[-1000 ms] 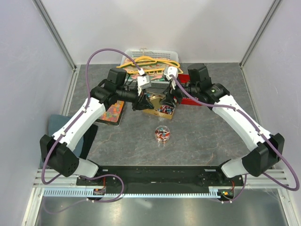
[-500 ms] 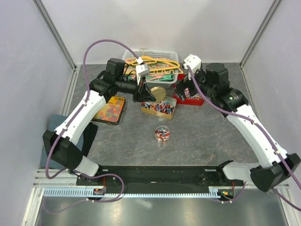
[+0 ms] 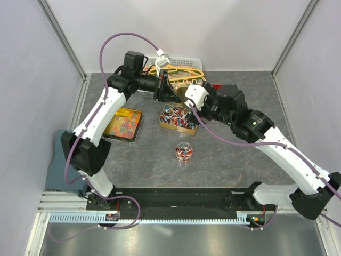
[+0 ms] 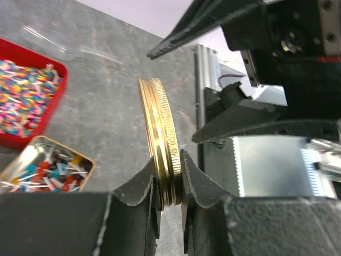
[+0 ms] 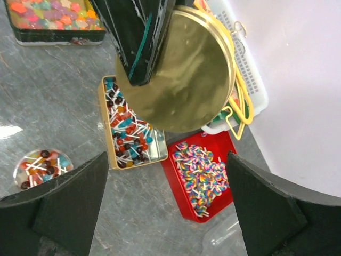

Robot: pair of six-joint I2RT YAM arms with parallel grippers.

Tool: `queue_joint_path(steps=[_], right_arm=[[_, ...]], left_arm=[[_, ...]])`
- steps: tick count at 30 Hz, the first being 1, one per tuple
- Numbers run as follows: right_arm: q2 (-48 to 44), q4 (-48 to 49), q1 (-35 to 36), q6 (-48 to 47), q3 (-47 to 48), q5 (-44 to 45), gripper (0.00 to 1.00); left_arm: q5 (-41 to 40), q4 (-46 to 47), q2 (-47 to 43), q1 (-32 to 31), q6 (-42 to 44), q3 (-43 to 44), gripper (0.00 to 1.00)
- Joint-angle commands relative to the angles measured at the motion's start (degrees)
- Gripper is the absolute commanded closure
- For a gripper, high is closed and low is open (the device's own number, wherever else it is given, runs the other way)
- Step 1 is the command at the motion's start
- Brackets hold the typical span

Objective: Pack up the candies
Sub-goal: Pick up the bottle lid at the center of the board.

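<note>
Left fingers [image 4: 143,184] pinched shut on the rim of a gold lid [image 4: 160,144], round, held upright and edge-on, off the worktop [image 5: 80,96]. Right fingers [image 5: 64,205] spread wide, gripping nothing, near the lid.

Top view: right arm hides most of the red tray [image 5: 184,207]; both sets of fingertips hard to make out there.

Candies [image 5: 128,133]:
- Red, blue and white pieces on sticks fill a gold rectangular tin [image 5: 154,152] below the lid.
- Striped swirls lie in the red tray beside it.
- Orange, yellow and pink gummies sit in a dark tin [image 5: 53,36], cut off at the frame edge.
- A few more sit in a clear round tub [image 5: 68,166], apart from the rest.
</note>
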Motion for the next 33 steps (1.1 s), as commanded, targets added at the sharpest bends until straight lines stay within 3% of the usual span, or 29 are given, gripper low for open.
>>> queue_joint_path(steps=[1, 9, 21, 29, 33], right_arm=[[1.34, 0.42, 2.41, -3.08, 3.86, 6.62, 0.03], [5.39, 3.75, 8.30, -6.59, 3.97, 16.29, 0.02], [7.59, 5.52, 10.42, -6.42, 4.93, 19.11, 0.04], [8.64, 5.17, 11.21, -6.24, 6.68, 19.20, 0.10], [8.82, 4.90, 11.47, -6.24, 7.04, 19.11, 0.23]], left_arm=[[6.78, 1.00, 2.15, 0.06, -5.75, 2.52, 0.98], [11.35, 1.78, 4.17, 0.06, -8.11, 2.26, 0.98], [12.41, 2.75, 4.35, 0.06, -8.91, 1.20, 0.98], [12.24, 2.84, 4.44, 0.15, -8.65, -0.20, 0.98], [11.88, 2.93, 4.61, 0.15, -8.56, -0.56, 0.98]])
